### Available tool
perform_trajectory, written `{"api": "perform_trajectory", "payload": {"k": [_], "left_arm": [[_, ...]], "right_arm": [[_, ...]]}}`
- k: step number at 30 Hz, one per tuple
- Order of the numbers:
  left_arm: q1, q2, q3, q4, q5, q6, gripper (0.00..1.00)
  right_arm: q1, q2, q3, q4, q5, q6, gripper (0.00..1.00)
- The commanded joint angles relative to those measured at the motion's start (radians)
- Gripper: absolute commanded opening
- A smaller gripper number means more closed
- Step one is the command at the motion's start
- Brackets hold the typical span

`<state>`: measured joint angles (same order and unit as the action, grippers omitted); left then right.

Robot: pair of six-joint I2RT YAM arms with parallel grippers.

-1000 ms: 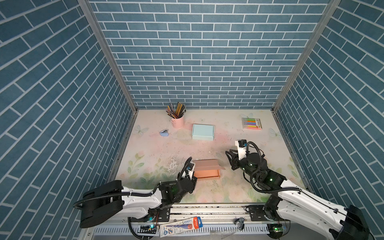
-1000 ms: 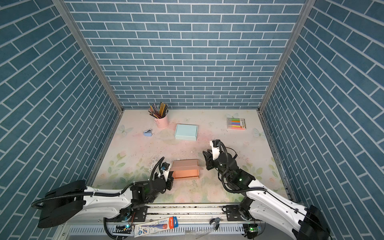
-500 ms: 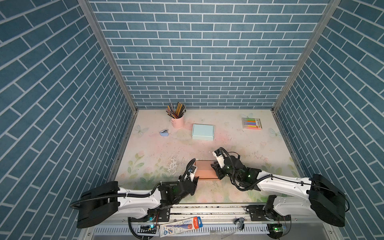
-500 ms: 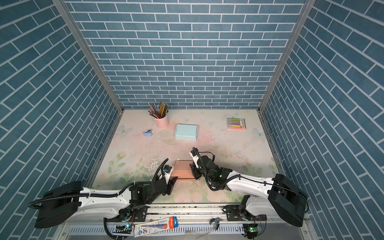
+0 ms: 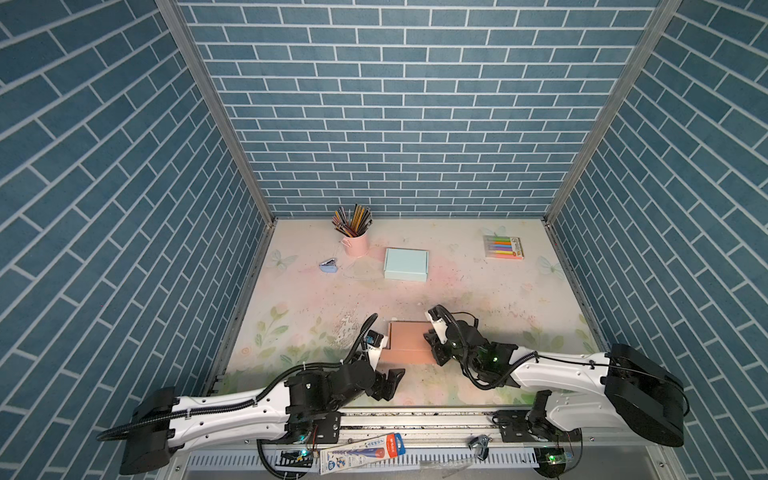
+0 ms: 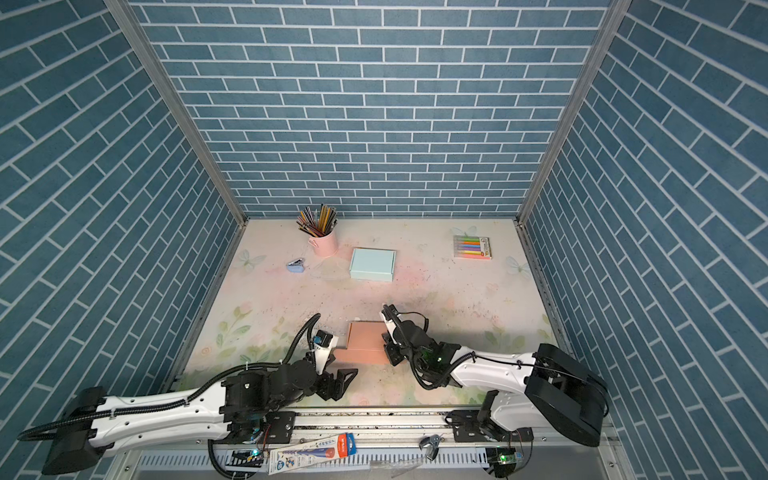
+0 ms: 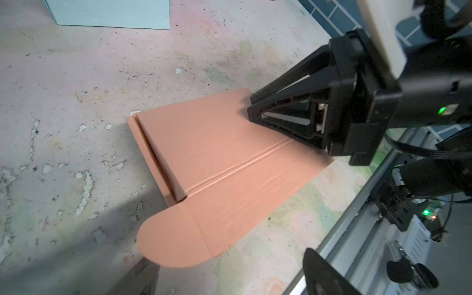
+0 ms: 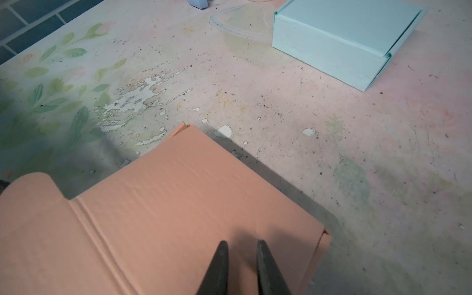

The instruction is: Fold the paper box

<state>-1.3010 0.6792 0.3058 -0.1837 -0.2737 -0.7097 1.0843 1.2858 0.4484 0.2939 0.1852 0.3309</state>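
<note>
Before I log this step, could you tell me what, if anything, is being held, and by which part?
Nothing is held. The left gripper is open near the orange box; the right gripper's parted fingers rest on its top.

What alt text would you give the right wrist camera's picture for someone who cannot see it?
A peach paper box lies partly folded on a worn floral tabletop, its lid down and a rounded flap sticking out. The right gripper, its dark tips slightly apart, reaches over the lid. A closed light blue box sits farther off.
</note>
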Motion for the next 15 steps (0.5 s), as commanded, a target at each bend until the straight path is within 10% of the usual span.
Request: {"api": "perform_trajectory", "payload": {"k": [1,15], "left_arm": [[-0.006,-0.048,0.045,-0.156,-0.007,-0.086,0.88],[0.362,0.173,0.127,-0.008,0.210,0.035,0.84]], "right_arm": [[0.014,-0.001,-0.008,0.024,0.031,-0.040,0.22],[0.053,0.006,-0.005,0.000,0.077,-0.082,0.20]]}}
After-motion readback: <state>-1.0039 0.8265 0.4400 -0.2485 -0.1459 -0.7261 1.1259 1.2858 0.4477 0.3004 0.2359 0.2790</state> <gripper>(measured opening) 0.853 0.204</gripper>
